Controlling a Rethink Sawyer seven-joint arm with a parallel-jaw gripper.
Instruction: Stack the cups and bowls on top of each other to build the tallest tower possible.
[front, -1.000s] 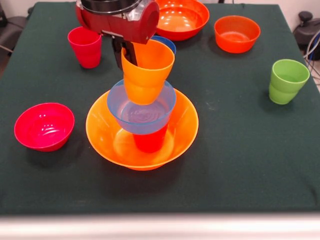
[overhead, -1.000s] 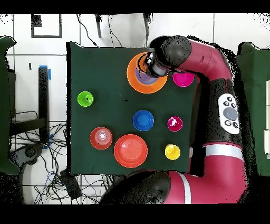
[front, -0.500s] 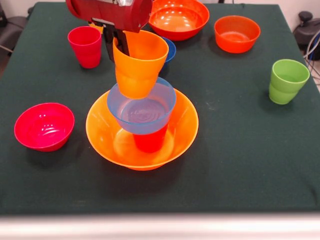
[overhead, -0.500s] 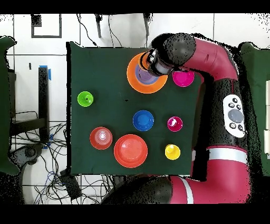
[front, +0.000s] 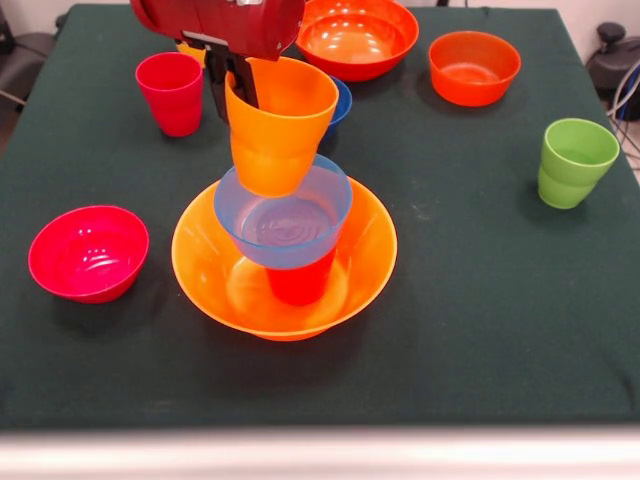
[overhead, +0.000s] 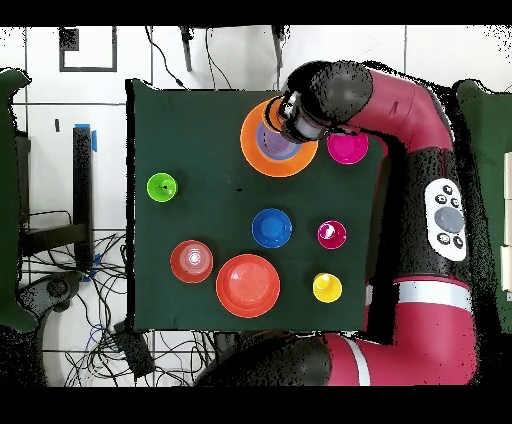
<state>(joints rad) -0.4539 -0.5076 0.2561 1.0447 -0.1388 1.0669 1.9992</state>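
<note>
The pincer (front: 238, 82) is gripping the orange cup (front: 278, 125) by its rim, hanging it over the light blue bowl (front: 284, 218), not touching it.

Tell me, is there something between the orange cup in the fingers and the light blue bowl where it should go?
Nothing visible is in the way. The gripper holds the orange cup by its rim, tilted, its base over the near side of the light blue bowl. That bowl looks empty and sits on a red cup in the large orange bowl.
</note>
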